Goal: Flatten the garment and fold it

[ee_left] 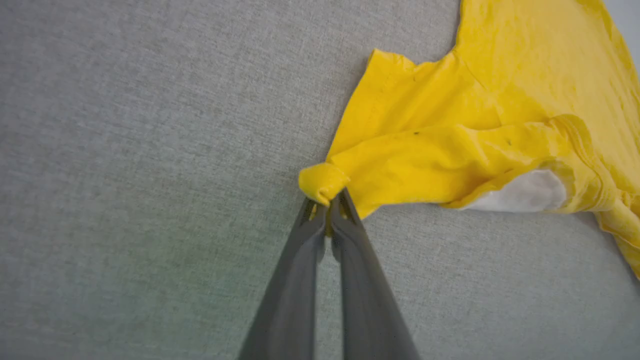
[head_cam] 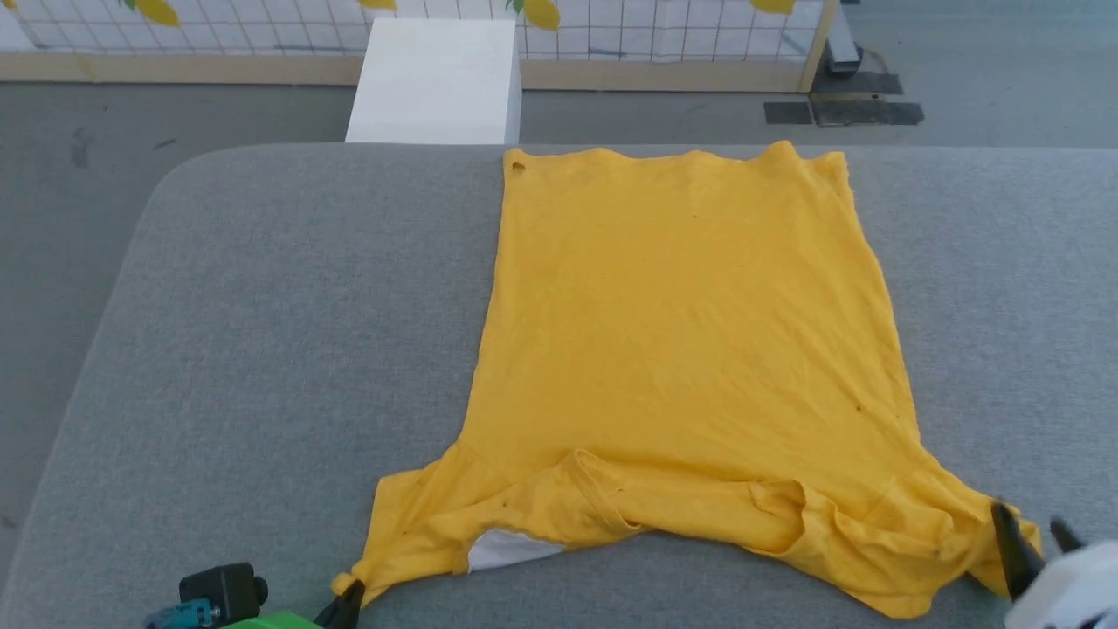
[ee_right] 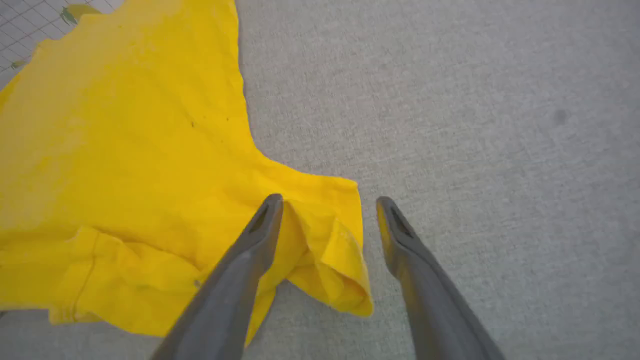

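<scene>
**Shirt spread flat, shoulders yet to be smoothed**

Nearest the robot, the left hand (ee_left: 327, 210) is clamped on the bunched tip of the left sleeve (ee_left: 400, 125). The right hand (ee_right: 330, 210) stands with fingers apart astride the right sleeve's (ee_right: 335, 250) edge, gripping nothing. The shirt (head_cam: 690, 323) lies right of centre on the grey worktop (head_cam: 279, 332), collar (head_cam: 603, 498) near, hem (head_cam: 672, 157) far, long axis running near to far. The shoulders are rumpled. Flattening well likely means taking the right sleeve and drawing both sleeves outward evenly, low over the cloth. Beyond stand a white box (head_cam: 432, 79) and a mesh fence (head_cam: 655, 39).
</scene>
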`<state>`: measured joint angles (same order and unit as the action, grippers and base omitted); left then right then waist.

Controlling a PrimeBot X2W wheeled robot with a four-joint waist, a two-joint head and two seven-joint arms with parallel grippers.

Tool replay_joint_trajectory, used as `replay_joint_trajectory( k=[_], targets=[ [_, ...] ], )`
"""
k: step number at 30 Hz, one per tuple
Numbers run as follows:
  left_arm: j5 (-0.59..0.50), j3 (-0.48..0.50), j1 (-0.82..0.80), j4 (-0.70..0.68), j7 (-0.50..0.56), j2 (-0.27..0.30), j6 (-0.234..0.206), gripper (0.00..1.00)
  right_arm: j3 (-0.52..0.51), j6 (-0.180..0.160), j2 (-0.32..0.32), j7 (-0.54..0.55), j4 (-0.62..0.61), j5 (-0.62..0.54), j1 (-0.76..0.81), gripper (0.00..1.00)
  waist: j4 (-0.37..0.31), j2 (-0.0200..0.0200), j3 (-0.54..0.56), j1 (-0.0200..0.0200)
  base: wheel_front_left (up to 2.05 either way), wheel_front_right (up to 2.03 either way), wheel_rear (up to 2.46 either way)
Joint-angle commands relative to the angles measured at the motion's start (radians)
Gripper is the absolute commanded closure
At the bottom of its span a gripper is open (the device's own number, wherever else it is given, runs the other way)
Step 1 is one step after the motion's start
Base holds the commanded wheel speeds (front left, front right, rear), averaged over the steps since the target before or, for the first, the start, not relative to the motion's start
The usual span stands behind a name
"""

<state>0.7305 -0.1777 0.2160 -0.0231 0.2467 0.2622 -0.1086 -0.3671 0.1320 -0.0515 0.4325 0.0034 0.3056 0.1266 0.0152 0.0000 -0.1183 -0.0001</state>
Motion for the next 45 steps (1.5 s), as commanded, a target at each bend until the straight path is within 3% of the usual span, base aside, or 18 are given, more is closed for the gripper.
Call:
replay_joint_trajectory(
  k=[1, 9, 17, 23, 29, 34, 41, 42, 43, 44, 45],
  targets=[
    [0.000, 0.000, -0.019, -0.003, -0.009, 0.002, 0.010, 1.00, 0.009, -0.001, 0.001, -0.032, -0.019, -0.004, -0.039, 0.00, 0.016, 0.0000, -0.016, 0.0001, 0.00, 0.00, 0.00],
    [-0.012, -0.025, -0.119, 0.007, -0.043, -0.009, 0.058, 1.00, 0.039, -0.001, -0.033, -0.224, -0.007, -0.076, -0.270, 0.00, 0.095, 0.0000, -0.084, 0.0001, 0.00, 0.00, 0.00],
    [-0.030, -0.069, -0.187, -0.051, -0.044, -0.035, 0.069, 1.00, 0.020, -0.001, -0.139, -0.217, 0.217, -0.070, -0.622, 0.00, 0.201, 0.0000, -0.206, 0.0001, 0.00, 0.00, 0.00],
    [-0.039, -0.094, -0.229, -0.094, -0.041, -0.052, 0.070, 1.00, -0.030, -0.001, -0.234, -0.082, 0.401, -0.156, -0.886, 0.00, 0.282, 0.0000, -0.334, 0.0001, 0.00, 0.00, 0.00],
    [-0.034, -0.108, -0.248, -0.098, -0.061, -0.073, 0.082, 1.00, -0.085, -0.001, -0.267, 0.089, 0.496, -0.278, -1.064, 0.00, 0.330, 0.0000, -0.437, 0.0001, 0.00, 0.00, 0.00],
    [-0.030, -0.115, -0.261, -0.081, -0.079, -0.087, 0.093, 1.00, -0.153, -0.001, -0.263, 0.250, 0.503, -0.402, -1.153, 0.00, 0.348, 0.0000, -0.497, 0.0001, 0.00, 0.00, 0.00],
    [-0.025, -0.123, -0.282, -0.055, -0.103, -0.101, 0.108, 1.00, -0.214, -0.001, -0.228, 0.435, 0.420, -0.532, -1.202, 0.00, 0.349, 0.0000, -0.547, 0.0001, 0.00, 0.00, 0.00],
    [-0.026, -0.123, -0.284, -0.052, -0.105, -0.101, 0.109, 1.00, -0.218, -0.001, -0.223, 0.455, 0.409, -0.542, -1.202, 0.20, 0.347, 0.0000, -0.548, 0.0001, 0.00, 0.00, 0.00],
    [-0.025, -0.123, -0.286, -0.048, -0.106, -0.102, 0.109, 1.00, -0.220, -0.001, -0.217, 0.476, 0.395, -0.551, -1.200, 0.52, 0.344, 0.0000, -0.549, 0.0001, 0.00, 0.00, 0.00],
    [-0.024, -0.123, -0.289, -0.046, -0.107, -0.102, 0.110, 1.00, -0.219, -0.001, -0.215, 0.490, 0.382, -0.559, -1.197, 0.68, 0.343, 0.0000, -0.549, 0.0001, 0.00, 0.00, 0.00],
    [-0.024, -0.121, -0.292, -0.043, -0.109, -0.102, 0.110, 1.00, -0.215, -0.001, -0.214, 0.502, 0.368, -0.565, -1.189, 0.96, 0.340, 0.0000, -0.546, 0.0001, 0.00, 0.00, 0.00]
  ],
)
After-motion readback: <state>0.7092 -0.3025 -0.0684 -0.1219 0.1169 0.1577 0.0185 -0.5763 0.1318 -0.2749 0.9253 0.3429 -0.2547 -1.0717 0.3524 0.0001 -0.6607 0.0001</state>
